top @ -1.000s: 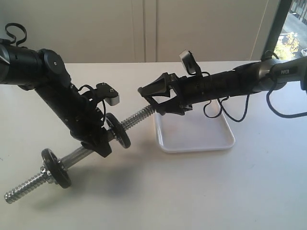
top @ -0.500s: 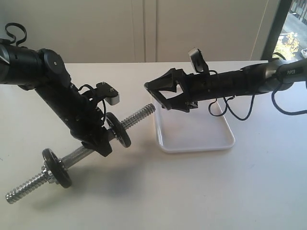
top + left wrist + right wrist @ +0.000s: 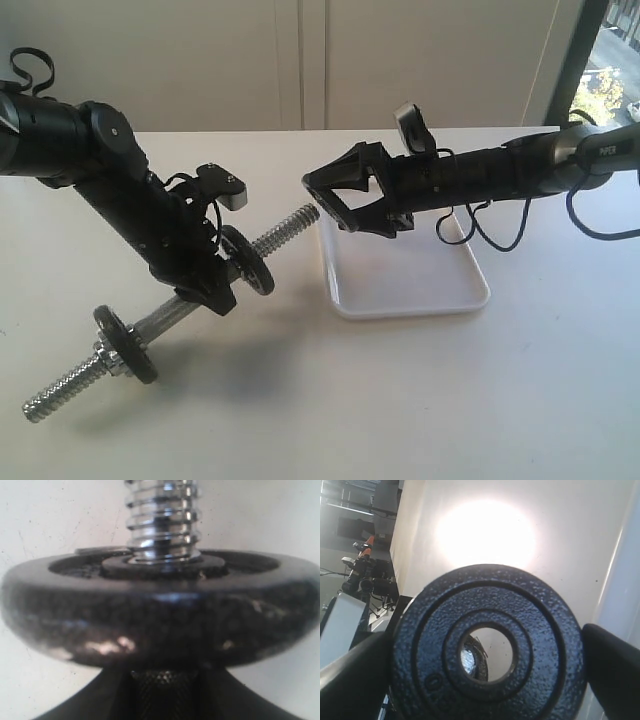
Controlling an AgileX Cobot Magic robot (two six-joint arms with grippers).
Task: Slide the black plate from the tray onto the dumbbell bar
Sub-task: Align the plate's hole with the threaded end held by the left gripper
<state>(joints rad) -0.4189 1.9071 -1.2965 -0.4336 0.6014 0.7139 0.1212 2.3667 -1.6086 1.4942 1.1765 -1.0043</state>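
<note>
My left gripper (image 3: 212, 287) is shut on the knurled middle of the dumbbell bar (image 3: 285, 235) and holds it slanted above the table. Two black discs, one (image 3: 247, 262) beside the gripper and one (image 3: 125, 345) lower down, sit on the bar. My right gripper (image 3: 335, 200) is shut on the black plate (image 3: 540, 630), held upright just off the bar's upper threaded end. Through the plate's hole the bar's tip (image 3: 468, 661) shows off-centre. The white tray (image 3: 410, 290) lies under the right arm. In the left wrist view, the nearer disc (image 3: 160, 610) fills the frame.
Black cables (image 3: 480, 225) hang from the right arm over the tray's far side. The bar's lower threaded end (image 3: 50, 400) reaches toward the table's front left. A window strip (image 3: 615, 60) is at the far right.
The right gripper drew the plate back to the right, off the bar's tip, then held. The left arm shifted the bar slightly up and right toward the plate.
</note>
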